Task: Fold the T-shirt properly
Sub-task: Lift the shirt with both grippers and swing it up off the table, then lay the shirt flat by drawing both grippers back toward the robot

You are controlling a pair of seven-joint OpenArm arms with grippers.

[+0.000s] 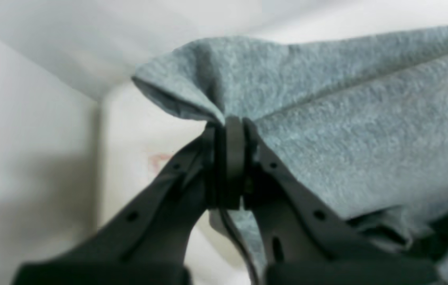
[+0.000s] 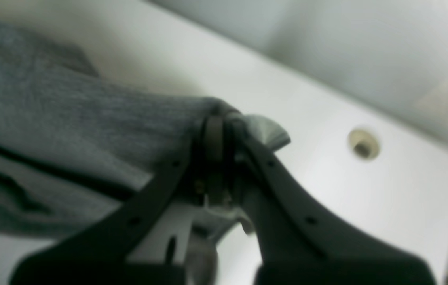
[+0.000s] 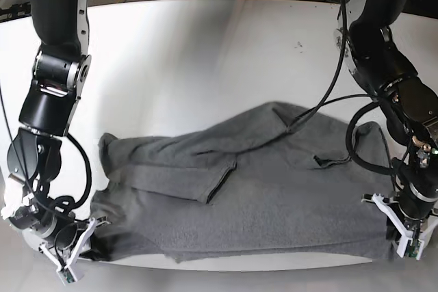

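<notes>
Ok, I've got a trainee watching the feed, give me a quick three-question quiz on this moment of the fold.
1. True or false: both claws are clamped on the T-shirt.
2. Which edge of the white table are the left claw and right claw working at in the base view: A) far, B) near, C) middle?
3. Fill in: the shirt hangs ____ between the raised claws, with creases and a turned-over flap, not yet a neat fold.

Key: 1 true; 2 B; 3 rumpled.
</notes>
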